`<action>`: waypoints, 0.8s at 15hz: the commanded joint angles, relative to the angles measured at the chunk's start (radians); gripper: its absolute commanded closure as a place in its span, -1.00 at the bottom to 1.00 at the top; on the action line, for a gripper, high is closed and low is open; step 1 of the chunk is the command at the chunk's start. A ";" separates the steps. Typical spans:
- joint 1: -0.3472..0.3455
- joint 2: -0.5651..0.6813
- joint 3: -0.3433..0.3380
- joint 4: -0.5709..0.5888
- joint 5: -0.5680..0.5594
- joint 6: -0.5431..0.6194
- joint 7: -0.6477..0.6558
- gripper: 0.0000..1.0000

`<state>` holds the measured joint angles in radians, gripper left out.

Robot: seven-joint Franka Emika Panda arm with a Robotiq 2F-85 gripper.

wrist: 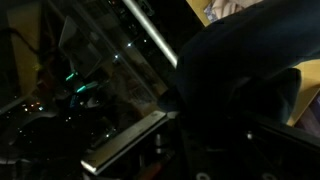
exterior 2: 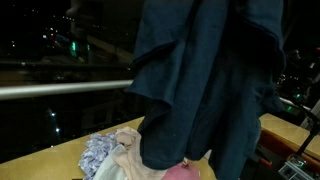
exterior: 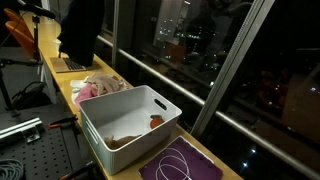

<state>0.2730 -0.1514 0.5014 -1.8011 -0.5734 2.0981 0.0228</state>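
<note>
A large dark blue garment (exterior 2: 195, 80) hangs in the air from above the frame, its lower edge just over a pile of light clothes (exterior 2: 115, 155) on the wooden bench. In an exterior view the same garment (exterior: 80, 30) hangs at the far end of the bench, above the pile (exterior: 105, 87). The wrist view is very dark, and the blue cloth (wrist: 240, 70) fills its right side. My gripper is out of frame in both exterior views. It is too dark to make out in the wrist view. The hanging cloth suggests the gripper is shut on it.
A white bin (exterior: 140, 150) stands on the bench beside the pile, holding a brown cloth (exterior: 125, 140) and a small red thing (exterior: 155, 122). A purple mat (exterior: 185, 165) with a white cable lies past it. A window with a railing (exterior 2: 60, 88) runs along the bench.
</note>
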 commanded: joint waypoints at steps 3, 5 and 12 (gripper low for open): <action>0.043 0.148 -0.023 0.072 -0.027 -0.017 0.018 0.94; 0.056 0.179 -0.035 0.071 -0.016 -0.013 0.020 0.94; 0.080 0.218 -0.082 0.035 0.016 0.009 0.026 0.94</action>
<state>0.3287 0.0666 0.4572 -1.7687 -0.5776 2.0985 0.0470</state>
